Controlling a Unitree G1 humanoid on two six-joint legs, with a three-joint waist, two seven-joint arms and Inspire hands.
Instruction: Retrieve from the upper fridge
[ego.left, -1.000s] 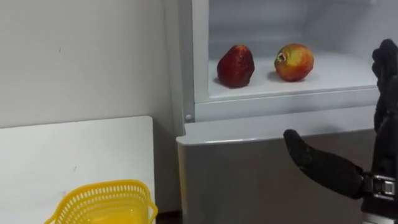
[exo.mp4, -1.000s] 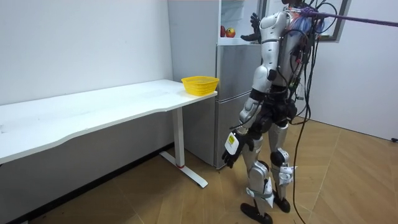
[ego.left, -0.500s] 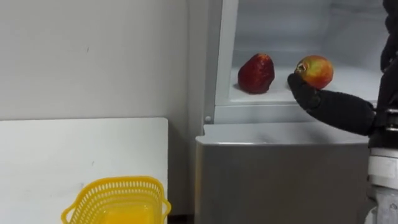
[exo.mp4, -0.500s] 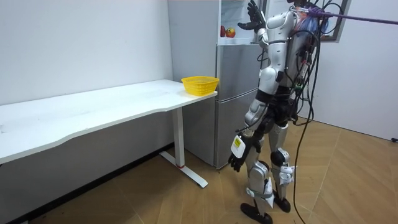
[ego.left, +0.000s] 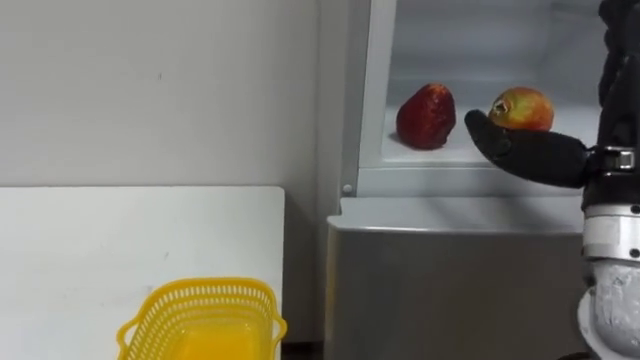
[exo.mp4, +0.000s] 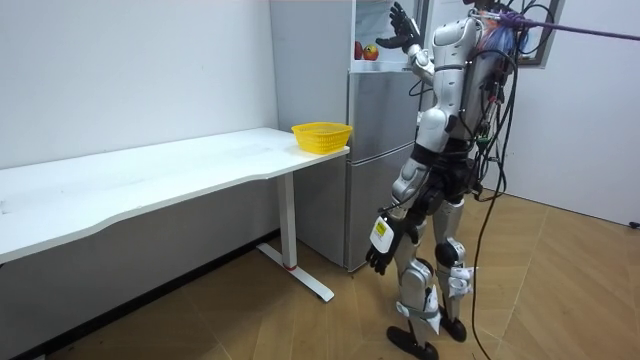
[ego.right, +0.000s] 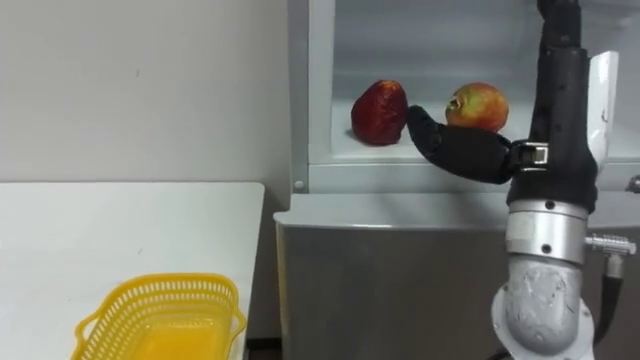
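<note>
While the robot stands at the open upper compartment of the fridge, its right hand is raised at the shelf, fingers straight and pointing up, thumb stuck out sideways, holding nothing. Two fruits sit on that shelf: dark red fruit on the left, red-yellow apple to its right; the thumb tip lies in front of the gap between them, just beside the apple, contact not discernible. Left hand hangs by the thigh; yellow basket sits on the white table left of the fridge.
</note>
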